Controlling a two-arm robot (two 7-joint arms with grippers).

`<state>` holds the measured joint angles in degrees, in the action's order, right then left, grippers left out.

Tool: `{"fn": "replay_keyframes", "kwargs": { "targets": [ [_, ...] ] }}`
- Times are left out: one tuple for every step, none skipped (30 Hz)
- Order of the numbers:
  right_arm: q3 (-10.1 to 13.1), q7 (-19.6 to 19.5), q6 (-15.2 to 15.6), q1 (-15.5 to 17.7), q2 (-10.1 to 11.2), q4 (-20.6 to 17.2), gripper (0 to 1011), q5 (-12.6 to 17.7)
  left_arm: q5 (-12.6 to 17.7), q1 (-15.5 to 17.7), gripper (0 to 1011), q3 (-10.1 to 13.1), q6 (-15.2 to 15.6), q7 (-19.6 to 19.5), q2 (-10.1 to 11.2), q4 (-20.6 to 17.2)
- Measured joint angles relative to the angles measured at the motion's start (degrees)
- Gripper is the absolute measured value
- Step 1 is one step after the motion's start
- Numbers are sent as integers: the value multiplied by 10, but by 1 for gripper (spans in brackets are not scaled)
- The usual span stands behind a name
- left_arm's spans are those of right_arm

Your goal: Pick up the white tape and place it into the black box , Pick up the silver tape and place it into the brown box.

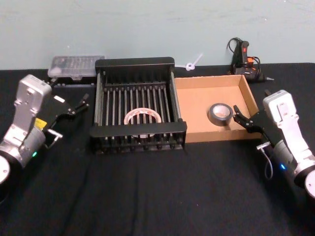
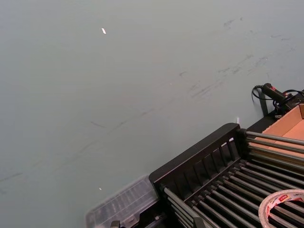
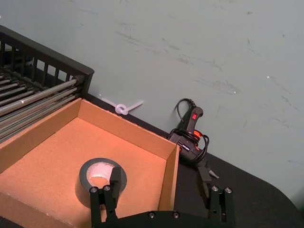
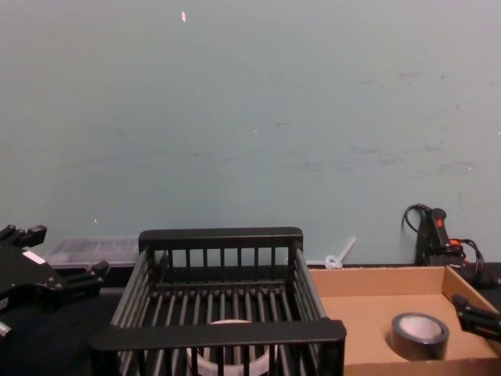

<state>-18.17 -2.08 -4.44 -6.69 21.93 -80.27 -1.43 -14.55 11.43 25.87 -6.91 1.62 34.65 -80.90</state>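
Already the white tape [image 1: 143,117] lies flat on the slatted floor of the black box [image 1: 135,63], and the silver tape [image 1: 221,113] lies on the floor of the brown box [image 1: 194,96], near its right wall. The right gripper [image 1: 244,119] hovers at that wall, fingers [image 3: 114,176] spread open and empty, the silver tape just beyond them. The left gripper [image 1: 76,105] hangs over the black surface [image 1: 157,196] left of the black box, its fingers open, holding nothing.

No text can be read – red print on the white tape [image 2: 285,205] core is too small
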Motion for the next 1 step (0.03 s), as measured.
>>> {"fn": "replay_keyframes", "kwargs": {
  "targets": [
    [0, 0, 0, 0, 0, 0, 1002, 0, 0, 0, 1001, 0, 0, 0, 0, 0]
  ]
}}
